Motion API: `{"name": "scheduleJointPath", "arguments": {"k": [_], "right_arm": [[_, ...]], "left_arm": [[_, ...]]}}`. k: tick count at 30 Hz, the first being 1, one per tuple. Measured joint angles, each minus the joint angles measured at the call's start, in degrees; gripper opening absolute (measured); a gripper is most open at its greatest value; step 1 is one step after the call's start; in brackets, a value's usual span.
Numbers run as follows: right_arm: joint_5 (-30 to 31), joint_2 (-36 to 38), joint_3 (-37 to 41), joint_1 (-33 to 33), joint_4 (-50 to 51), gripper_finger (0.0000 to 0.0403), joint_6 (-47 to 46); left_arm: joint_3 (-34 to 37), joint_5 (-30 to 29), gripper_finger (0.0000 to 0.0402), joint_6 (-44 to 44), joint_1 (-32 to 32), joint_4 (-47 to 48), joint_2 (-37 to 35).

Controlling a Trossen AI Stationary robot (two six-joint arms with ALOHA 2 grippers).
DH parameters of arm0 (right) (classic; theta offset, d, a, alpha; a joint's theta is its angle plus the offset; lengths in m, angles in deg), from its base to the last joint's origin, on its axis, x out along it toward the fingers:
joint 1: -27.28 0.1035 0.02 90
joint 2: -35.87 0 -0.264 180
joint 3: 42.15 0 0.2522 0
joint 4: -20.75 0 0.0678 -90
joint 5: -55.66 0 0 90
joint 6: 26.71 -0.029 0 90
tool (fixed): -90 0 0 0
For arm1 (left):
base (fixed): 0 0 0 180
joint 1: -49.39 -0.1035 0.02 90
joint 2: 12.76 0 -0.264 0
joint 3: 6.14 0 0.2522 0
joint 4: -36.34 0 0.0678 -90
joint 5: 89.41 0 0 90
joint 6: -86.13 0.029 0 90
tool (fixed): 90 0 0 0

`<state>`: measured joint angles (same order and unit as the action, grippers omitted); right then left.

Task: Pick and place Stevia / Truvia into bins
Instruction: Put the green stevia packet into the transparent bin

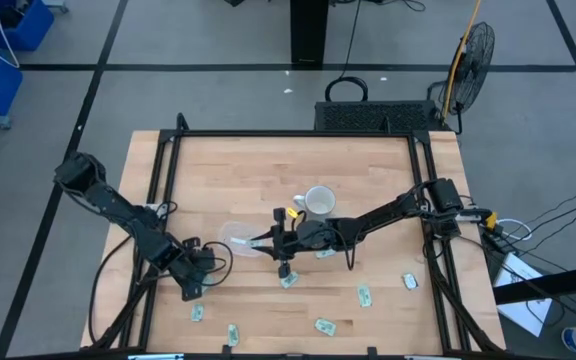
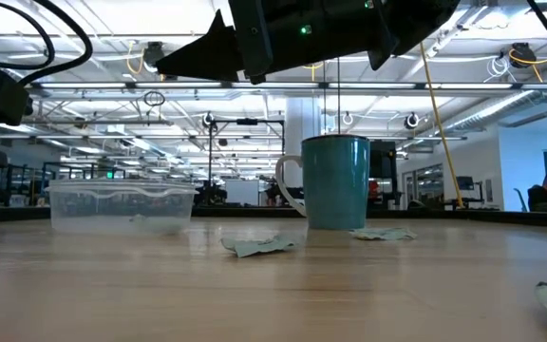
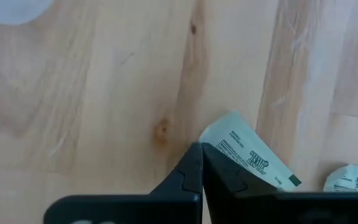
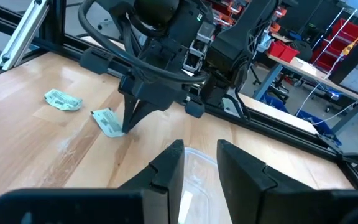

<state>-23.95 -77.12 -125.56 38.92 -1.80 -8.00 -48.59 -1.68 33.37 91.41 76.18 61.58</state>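
Several pale green-and-white Stevia packets lie flat on the wooden table, mostly toward its near edge, such as one [image 1: 288, 280] and another [image 1: 365, 296]. My left gripper [image 1: 194, 296] is shut and points down, with its tips beside one packet [image 3: 248, 157] [image 4: 107, 121]. A second packet [image 3: 353, 177] lies close by. The clear plastic bin [image 1: 236, 238] [image 2: 122, 204] stands on the table left of the mug. My right gripper [image 4: 194, 155] hovers open above the bin [image 4: 194, 177] and holds nothing. My left gripper comes from above, its shut fingertips [image 3: 199, 155] at the table surface against the end of a packet [image 3: 229, 134]. Nothing shows between the fingers. The packet lies flat on the wood. Whether the tips touch it, I cannot tell.
A mug [image 1: 318, 201] [image 2: 335, 180] stands upright just right of the bin, under the right arm. A packet [image 2: 259, 245] lies in front of it and another [image 2: 383, 233] beside it. A black frame [image 1: 288, 133] rims the table.
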Motion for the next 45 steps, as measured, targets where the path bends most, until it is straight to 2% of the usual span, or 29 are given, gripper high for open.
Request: {"name": "scheduleJointPath", "arguments": {"k": [5, 9, 15, 23, 27, 32, 41, 45], "right_arm": [[0.0, 0.0, 0.0, 0.0, 0.0, 0.0089, 0.0], [0.0, 0.0, 0.0, 0.0, 0.0, 0.0089, 0.0], [0.0, 0.0, 0.0, 0.0, 0.0, 0.0089, 0.7], [0.0, 0.0, 0.0, 0.0, 0.0, 0.0089, 1.6], [0.0, 0.0, 0.0, 0.0, 0.0, 0.0089, 1.6], [0.0, 0.0, 0.0, 0.1, 0.6, 0.0089, 1.6], [0.0, 0.0, 0.0, 0.1, 1.7, 0.0089, 2.5], [0.1, 1.9, 0.0, 0.4, 7.4, 0.0089, 3.2]], "left_arm": [[-0.3, -0.6, 0.0003, 0.0, 0.1, 1.0, -3.3], [-3.7, -4.8, 0.0002, 1.6, 0.1, 5.0, -5.4], [-11.4, -17.9, 0.0001, 12.3, -1.0, 10.2, -6.1], [-17.8, -23.3, 0.0001, 31.1, -10.5, 11.9, -6.2], [-17.4, -22.6, 0.0001, 34.2, -17.5, 14.3, -6.1], [-15.2, -18.0, 0.0001, 34.4, -23.4, 13.8, -6.0], [-14.8, -17.1, 0.0017, 34.2, -25.3, 13.2, -6.0], [-14.8, -17.1, 0.0012, 34.2, -25.3, 12.0, -6.0]]}}
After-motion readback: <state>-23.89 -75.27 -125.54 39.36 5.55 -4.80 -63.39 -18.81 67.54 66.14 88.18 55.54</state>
